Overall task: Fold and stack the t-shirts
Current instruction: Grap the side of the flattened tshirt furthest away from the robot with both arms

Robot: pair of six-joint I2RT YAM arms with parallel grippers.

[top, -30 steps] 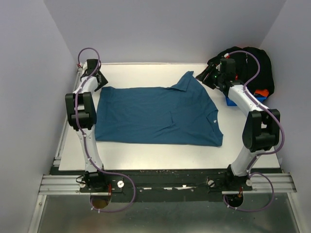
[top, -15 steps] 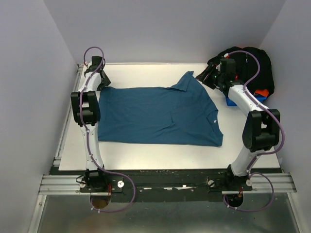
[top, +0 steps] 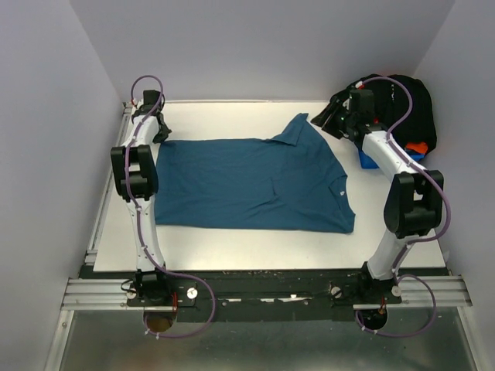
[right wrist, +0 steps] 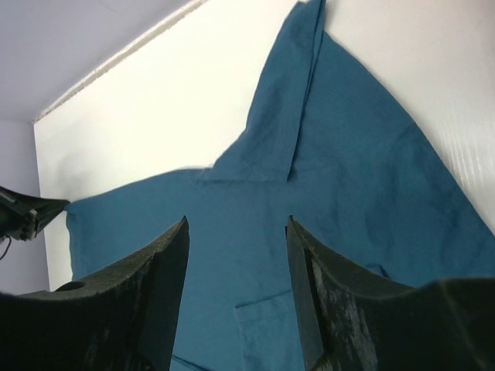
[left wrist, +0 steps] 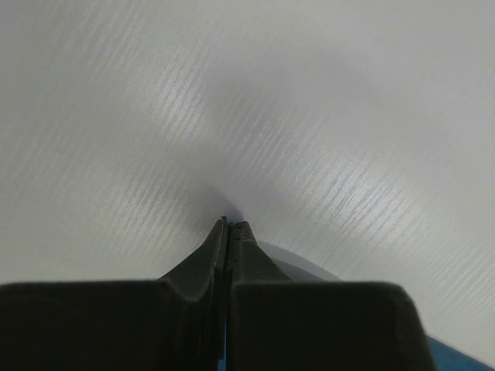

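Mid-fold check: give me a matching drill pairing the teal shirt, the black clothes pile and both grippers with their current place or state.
Things:
1 teal shirt
2 black clothes pile
3 left gripper
4 right gripper

States:
A open, near the sleeve
B heaped at the far right corner
C shut, at the shirt's far left corner
D spread flat on the table

Pairs: 1-D, 2-B, 3-C, 4-A
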